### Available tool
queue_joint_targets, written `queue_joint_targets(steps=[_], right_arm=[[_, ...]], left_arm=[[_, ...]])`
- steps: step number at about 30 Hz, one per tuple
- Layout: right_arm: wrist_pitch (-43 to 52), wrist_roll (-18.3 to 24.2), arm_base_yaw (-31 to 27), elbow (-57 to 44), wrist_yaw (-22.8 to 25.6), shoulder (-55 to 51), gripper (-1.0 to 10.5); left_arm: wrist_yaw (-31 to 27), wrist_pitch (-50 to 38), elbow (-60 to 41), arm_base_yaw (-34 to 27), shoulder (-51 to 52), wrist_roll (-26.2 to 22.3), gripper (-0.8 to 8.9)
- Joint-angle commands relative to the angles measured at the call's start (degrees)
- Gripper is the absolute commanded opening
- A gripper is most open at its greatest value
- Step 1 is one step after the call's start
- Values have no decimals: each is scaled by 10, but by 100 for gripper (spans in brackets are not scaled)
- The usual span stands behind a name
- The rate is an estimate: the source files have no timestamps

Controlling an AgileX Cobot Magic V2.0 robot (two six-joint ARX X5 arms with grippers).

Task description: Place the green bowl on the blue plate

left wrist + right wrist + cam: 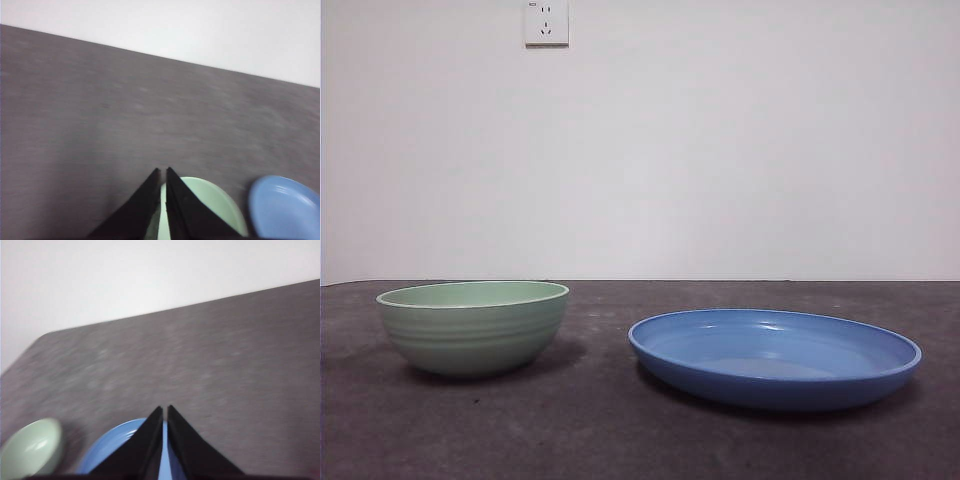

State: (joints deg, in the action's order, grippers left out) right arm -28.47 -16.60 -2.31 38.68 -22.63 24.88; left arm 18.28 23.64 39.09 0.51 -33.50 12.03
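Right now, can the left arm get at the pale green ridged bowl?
Probably yes. The left gripper hangs above the pale green ridged bowl, its jaws nearly together, nothing between them. The glossy blue plate sits apart beside it.

Left gripper (163, 172): two matte black jaws, each a long wedge tapering to a sharp tip, flat inner faces, thin slit between. Right gripper (164, 410): same black tapered pair. No screws, cables or markings discernible, though both wrist views are soft, possibly blurring fine detail.
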Motion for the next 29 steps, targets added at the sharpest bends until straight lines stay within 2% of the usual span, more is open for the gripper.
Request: queue_joint_targets(steps=[1,4,10,16,23,25,27,29], right_arm=[[-32,25,0,52,-65,44,12],[-75,52,0,98,-121,84,12],[-155,96,24,164,-188,135,12],[-177,100,55,169,-200,139,12],[-197,100,57,169,-199,139,14],[-200,100,57,169,-199,140,21],[-200,100,57,169,-197,140,125],[-200,100,57,169,-192,139,308]], left_arm=[[59,26,53,0,-38,0,18],[102,69,98,4,-71,-13,18],[168,178,167,25,-108,-59,18],[190,188,172,49,-102,-60,20],[190,189,172,59,-100,-60,46],[190,189,172,59,-101,-60,121],[190,188,172,59,-101,-60,233],[190,188,172,59,-101,-60,364]])
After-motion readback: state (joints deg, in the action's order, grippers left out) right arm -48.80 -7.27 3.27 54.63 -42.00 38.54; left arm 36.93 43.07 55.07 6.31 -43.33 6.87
